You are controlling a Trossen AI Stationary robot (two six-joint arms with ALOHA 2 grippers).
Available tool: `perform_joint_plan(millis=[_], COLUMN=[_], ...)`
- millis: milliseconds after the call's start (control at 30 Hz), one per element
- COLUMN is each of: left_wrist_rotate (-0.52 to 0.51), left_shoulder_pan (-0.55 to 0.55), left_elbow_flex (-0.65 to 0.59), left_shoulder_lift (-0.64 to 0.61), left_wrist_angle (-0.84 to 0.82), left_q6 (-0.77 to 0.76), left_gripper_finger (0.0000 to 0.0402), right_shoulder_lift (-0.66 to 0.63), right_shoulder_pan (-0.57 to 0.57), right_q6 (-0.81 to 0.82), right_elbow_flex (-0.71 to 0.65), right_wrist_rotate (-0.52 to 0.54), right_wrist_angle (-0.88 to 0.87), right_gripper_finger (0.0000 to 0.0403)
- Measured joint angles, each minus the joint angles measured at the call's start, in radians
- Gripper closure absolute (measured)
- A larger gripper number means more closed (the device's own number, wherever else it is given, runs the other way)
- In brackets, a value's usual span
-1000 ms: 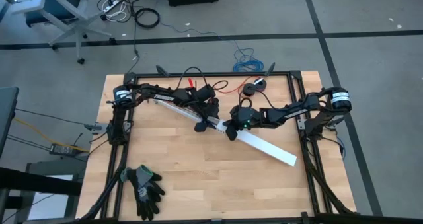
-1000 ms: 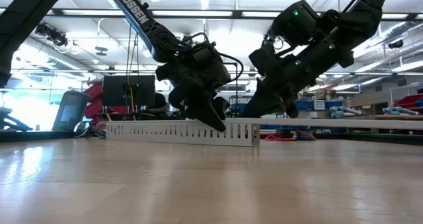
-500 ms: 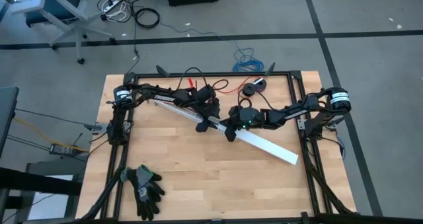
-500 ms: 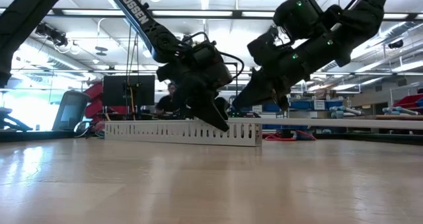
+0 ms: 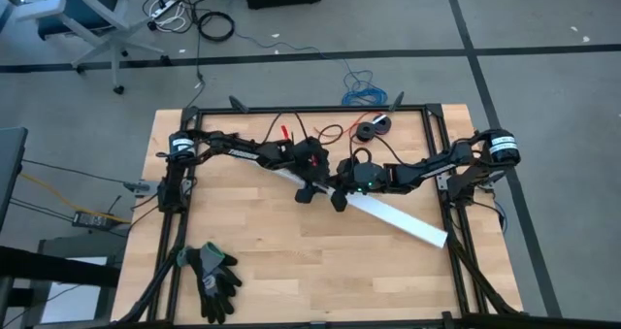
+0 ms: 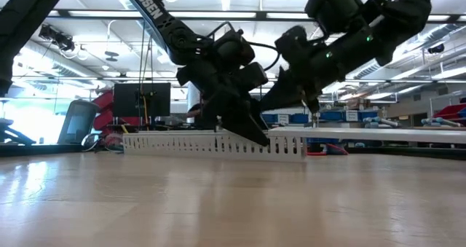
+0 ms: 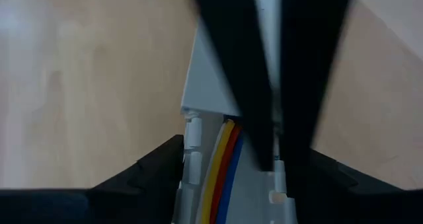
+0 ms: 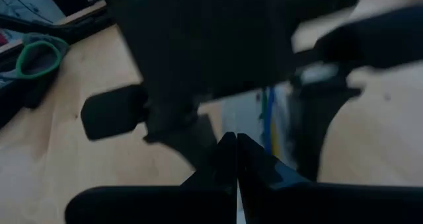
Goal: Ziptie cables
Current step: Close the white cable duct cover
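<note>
A white slotted cable duct (image 6: 189, 143) lies slantwise across the table, mostly under my left arm in the high view. The cables (image 7: 223, 168), yellow, red and blue, lie inside its channel. A flat white cover strip (image 5: 400, 218) runs on from the duct toward the table's right near corner. My left gripper (image 5: 305, 194) straddles the duct near its open end and is shut on it. My right gripper (image 5: 338, 200) sits right beside it, shut and empty above the strip's near end. My left gripper clamps the duct across its width, one finger (image 7: 162, 161) on each outer side wall (image 7: 190, 135), just behind the duct's open end. It comes slanting down from the table's left far side. The duct's bottom lies on the table. My right gripper is shut on nothing, raised above the white strip at its end by the duct; a thin white sliver (image 7: 269, 45) shows between its two fingers (image 7: 228, 65). It comes slanting down from the table's right.
Black gloves (image 5: 214, 276) lie near the table's left near corner. A red wire with a black round spool (image 5: 373, 130) sits at the far edge, and a thin blue wire coil (image 5: 361, 84) lies on the floor beyond. Black frame rails (image 5: 454, 242) border the table.
My left gripper has moved a short way toward the table's right and near edge, closing up to my right gripper. The duct has slid along the table with it, and the strip's free end has shifted toward the right edge.
</note>
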Motion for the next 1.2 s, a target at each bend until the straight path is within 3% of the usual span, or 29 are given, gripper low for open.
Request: perform_joint_plan(millis=[200, 600, 800, 900, 1067, 1200], left_wrist_rotate=[0.006, 0.006, 0.049, 0.125, 0.146, 0.162], left_shoulder_pan=[-0.014, -0.016, 0.014, 0.042, 0.069, 0.074], left_elbow_flex=[0.0, 0.002, 0.002, 0.002, 0.0, -0.097], left_shoulder_lift=[0.0, -0.001, -0.012, -0.032, -0.074, -0.138], left_wrist_angle=[0.0, 0.018, -0.003, -0.044, -0.156, -0.117], left_q6=[-0.045, -0.052, -0.046, -0.04, 0.005, 0.009], left_gripper_finger=[0.0157, 0.009, 0.0087, 0.0087, 0.0087, 0.0087], right_shoulder_lift=[-0.081, -0.118, -0.118, -0.118, -0.119, -0.118], right_shoulder_pan=[0.019, 0.057, 0.064, 0.064, 0.064, 0.064], right_q6=[-0.013, 0.007, 0.023, 0.04, 0.074, 0.075], right_elbow_flex=[0.001, 0.001, 0.001, 0.001, 0.001, 0.001], right_wrist_rotate=[0.015, 0.085, 0.093, 0.094, 0.112, 0.114], right_wrist_angle=[-0.09, -0.179, -0.184, -0.212, -0.234, -0.236], right_gripper_finger=[0.0403, 0.0403, 0.0403, 0.0403, 0.0403, 0.0403])
